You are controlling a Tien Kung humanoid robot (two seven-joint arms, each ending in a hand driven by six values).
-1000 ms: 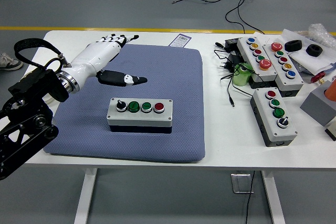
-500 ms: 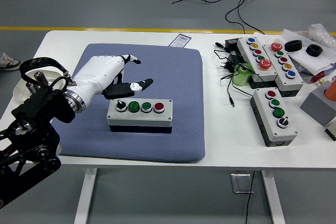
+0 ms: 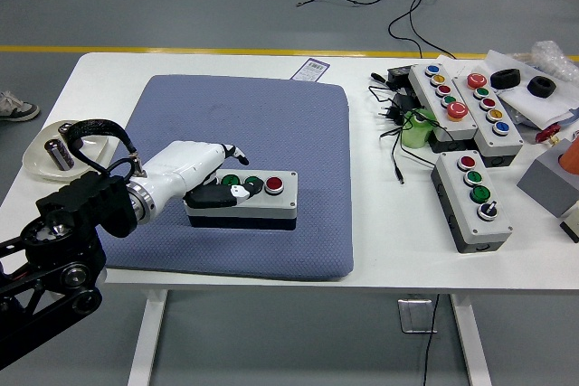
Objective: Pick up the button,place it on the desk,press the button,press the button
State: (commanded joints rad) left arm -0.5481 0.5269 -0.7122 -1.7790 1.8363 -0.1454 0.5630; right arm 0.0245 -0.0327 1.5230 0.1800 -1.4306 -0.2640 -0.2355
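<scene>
- Since the earlier frames, left hand (image 3: pixel 204 178) had come down from above the mat's far-left part over the left end of the four-button box (image 3: pixel 242 198); box itself had not shifted.
- Four-button box lay flat on the blue-grey mat (image 3: pixel 271 124), toward the mat's near edge, long side parallel to the table's near edge.
- Visible on its top: two green buttons (image 3: pixel 231 182), both partly covered by the hand, and the red button (image 3: pixel 274 185) at the right end, clear of the hand. The other control was hidden or only partly seen.
- Left hand lay over the box's left half, fingers curled and close together, not wrapped around anything. Black thumb with white tip (image 3: pixel 237 192) was still moving above the box top near the middle controls. Whether a fingertip was actually depressing a button could not be told.
- Black left arm (image 3: pixel 63 241) entered from the lower left corner.
- Right hand not seen.
- Mat lay on the white table (image 3: pixel 380 241), left of centre.
- Left of the mat: shallow white dish (image 3: pixel 41 155) holding a small dark cylindrical item.
- Right of the mat: three more button boxes, the nearest (image 3: pixel 477 198) apart from the two far ones (image 3: pixel 466 106), which lay side by side.
- Black cables (image 3: pixel 393 124) and a green object (image 3: pixel 418 127) lay between mat and far boxes.
</scene>
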